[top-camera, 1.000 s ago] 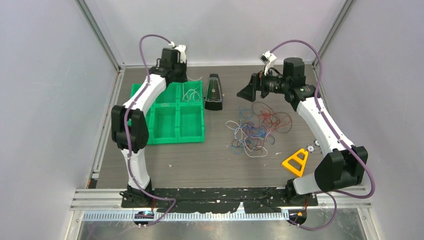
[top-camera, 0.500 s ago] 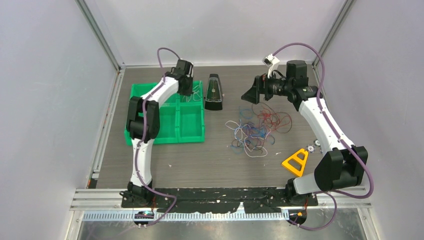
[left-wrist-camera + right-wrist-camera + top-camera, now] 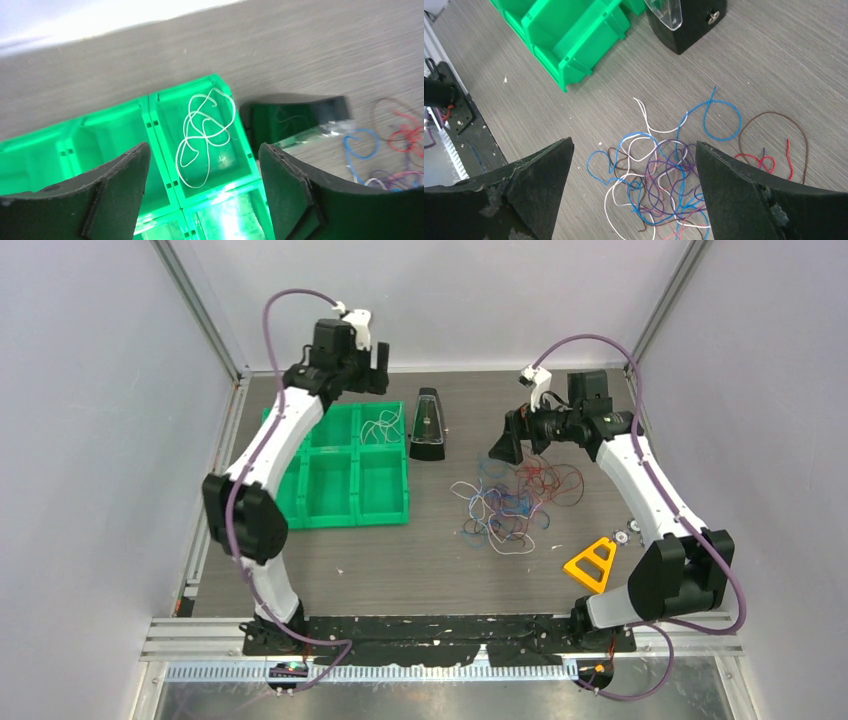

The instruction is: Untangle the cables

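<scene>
Lying in the green bin's (image 3: 340,516) far-right compartment is one white cable (image 3: 204,125). Left gripper (image 3: 204,152) and right gripper (image 3: 634,147) hover, jaws apart.

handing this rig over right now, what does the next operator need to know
Left gripper: open, empty, above the green plastic bin tray.
Right gripper: open, empty, above the tangle of coloured cables on the table.
Done: one white cable lies alone in the tray's far right compartment.
Left: the blue, white, purple, red and brown cables in the tangle are not yet separated or binned.
</scene>
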